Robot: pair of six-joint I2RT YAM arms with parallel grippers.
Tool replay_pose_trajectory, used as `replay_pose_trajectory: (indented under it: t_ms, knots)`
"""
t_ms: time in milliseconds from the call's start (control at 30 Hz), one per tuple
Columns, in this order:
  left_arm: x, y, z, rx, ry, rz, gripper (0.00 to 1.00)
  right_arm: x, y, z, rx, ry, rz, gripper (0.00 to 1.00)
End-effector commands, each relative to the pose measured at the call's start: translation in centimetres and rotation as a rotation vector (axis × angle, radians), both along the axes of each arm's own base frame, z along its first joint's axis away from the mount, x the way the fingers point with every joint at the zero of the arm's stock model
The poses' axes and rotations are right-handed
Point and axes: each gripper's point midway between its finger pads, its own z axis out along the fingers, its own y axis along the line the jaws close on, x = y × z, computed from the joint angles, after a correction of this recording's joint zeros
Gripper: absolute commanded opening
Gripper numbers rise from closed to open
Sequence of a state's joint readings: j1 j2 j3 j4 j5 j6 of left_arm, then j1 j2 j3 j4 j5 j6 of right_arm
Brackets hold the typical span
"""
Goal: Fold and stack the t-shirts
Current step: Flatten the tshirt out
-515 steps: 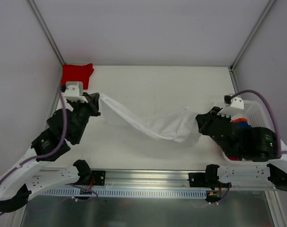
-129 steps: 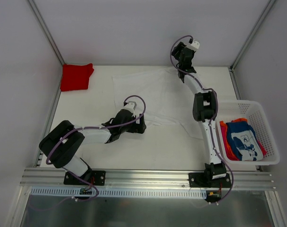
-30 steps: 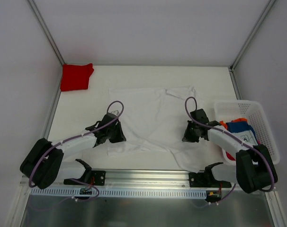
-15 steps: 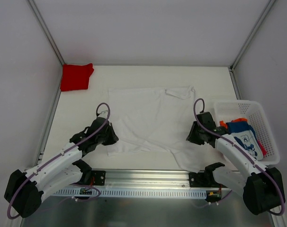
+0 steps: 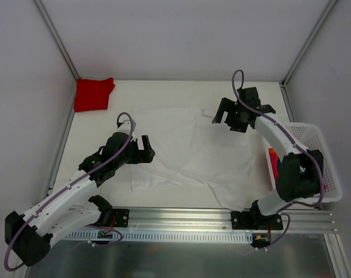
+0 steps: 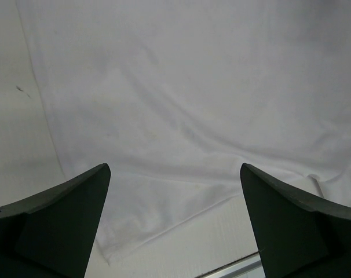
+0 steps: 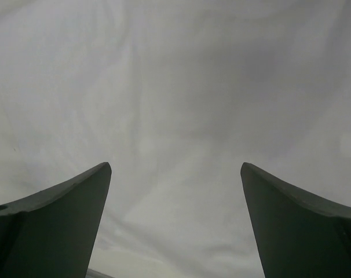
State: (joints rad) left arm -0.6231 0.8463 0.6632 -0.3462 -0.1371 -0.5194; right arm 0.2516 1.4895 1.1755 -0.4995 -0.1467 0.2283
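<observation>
Top external view has the plain white soft-cloth t-shirt [image 5: 187, 147] spread flat on the pale surface [image 5: 164, 95], just beside the white plastic mesh basket [image 5: 331, 174], on the basket's side toward the left arm. The small folded red t-shirt [image 5: 94, 94] sits well apart from that basket, at the far corner opposite it. The left fingers [image 6: 54, 226] hover spread wide over the shirt edge farthest from the basket, pinching nothing; the right fingers [image 7: 303, 226] hang equally wide above the cloth near the basket's far end, also empty. I judge the shirt laid out and the first fold not yet begun. To do it well, each arm should pinch both layers at matching points along one side, lift low and carry across in step so the crease runs straight; the uneven hem level with the basket's near end probably wants flattening first, or its wrinkles get folded in
</observation>
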Motion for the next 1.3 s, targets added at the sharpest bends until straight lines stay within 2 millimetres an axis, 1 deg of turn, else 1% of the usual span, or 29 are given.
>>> replay_pose_trajectory:
  t_ms: [0,33,67,100,133,167,200,233,267,300,333,367,400,433,533,567,667,800,867,900,967,1067,1100,1133,1167,1267]
  knots:
    - [0.0,0.7,0.5,0.028,-0.054,-0.001,0.97,4.3,0.3,-0.5,0.019,0.027,0.057,1.00]
    - [-0.1,0.8,0.2,0.029,-0.053,0.000,0.97,5.3,0.4,-0.7,0.022,0.032,0.060,0.99]
    - [-0.4,1.0,-0.4,0.031,-0.044,0.000,0.96,7.1,0.6,0.2,0.021,0.000,0.062,0.99]
    - [-0.7,1.0,-0.2,0.013,-0.050,-0.001,0.97,8.1,0.3,-1.8,0.011,0.040,0.052,1.00]
    - [-0.9,1.0,-0.3,0.005,-0.049,-0.003,0.97,8.9,0.0,-2.2,0.004,0.049,0.040,1.00]
    - [-1.2,1.1,-0.8,0.000,-0.041,-0.002,0.96,10.5,-0.2,-1.6,0.000,0.021,0.026,1.00]
    - [-1.5,1.1,-0.6,-0.014,-0.054,-0.004,0.96,11.3,-0.8,-3.2,-0.003,0.052,0.013,0.99]
    - [-1.7,1.0,-0.7,-0.021,-0.054,-0.010,0.96,12.1,-1.2,-3.6,-0.002,0.055,-0.003,0.99]
    - [-2.1,1.1,-0.9,-0.034,-0.056,-0.008,0.96,13.3,-1.3,-3.1,0.020,0.038,-0.011,1.00]
    - [-2.3,1.0,-0.9,-0.044,-0.058,-0.014,0.96,14.0,-2.1,-3.4,0.034,0.045,-0.034,1.00]
    - [-2.6,0.9,-1.1,-0.050,-0.055,-0.023,0.96,14.6,-2.4,-4.7,0.037,0.068,-0.046,1.00]
    - [-2.9,1.0,-1.2,-0.058,-0.059,-0.024,0.96,15.1,-2.8,-4.8,0.039,0.066,-0.060,0.99]
    - [-3.0,0.9,-1.3,-0.060,-0.062,-0.028,0.96,16.0,-3.4,-4.4,0.040,0.048,-0.073,1.00]
    - [-3.3,0.9,-1.5,-0.055,-0.065,-0.035,0.96,16.3,-4.0,-4.7,0.025,0.051,-0.089,0.99]
    - [-3.4,0.8,-1.3,-0.053,-0.080,-0.043,0.96,16.6,-5.5,-4.0,-0.017,0.036,-0.119,0.99]
    - [-3.4,0.8,-1.4,-0.051,-0.080,-0.042,0.96,16.7,-6.5,-3.8,-0.060,0.029,-0.145,1.00]
    - [-3.3,0.6,-1.7,-0.033,-0.062,-0.049,0.96,16.7,-7.5,-3.4,-0.089,0.015,-0.153,1.00]
    - [-3.2,0.5,-1.9,-0.023,-0.052,-0.052,0.96,16.4,-8.3,-3.9,-0.090,0.031,-0.169,0.99]
    - [-3.2,0.5,-1.9,-0.021,-0.053,-0.051,0.96,16.1,-8.2,-4.9,-0.082,0.045,-0.174,1.00]
    - [-3.2,0.6,-1.9,-0.020,-0.053,-0.050,0.96,16.4,-8.0,-5.1,-0.071,0.033,-0.175,1.00]
    - [-3.1,0.6,-1.8,-0.021,-0.057,-0.048,0.96,16.0,-7.5,-6.4,-0.046,0.050,-0.175,0.99]
    - [-3.2,0.6,-2.0,-0.018,-0.052,-0.049,0.96,16.2,-6.8,-7.5,-0.020,0.056,-0.180,0.98]
    - [-3.2,0.6,-2.0,-0.018,-0.053,-0.050,0.96,16.2,-6.5,-7.9,-0.011,0.055,-0.178,0.95]
    - [-3.2,0.6,-2.1,-0.016,-0.049,-0.049,0.96,16.2,-6.2,-8.5,-0.006,0.066,-0.176,0.93]
    - [-3.2,0.6,-2.1,-0.016,-0.051,-0.049,0.96,16.1,-5.9,-8.9,0.000,0.075,-0.172,0.88]
    - [-3.2,0.7,-2.2,-0.011,-0.049,-0.048,0.96,16.2,-5.2,-9.5,0.015,0.078,-0.165,0.81]
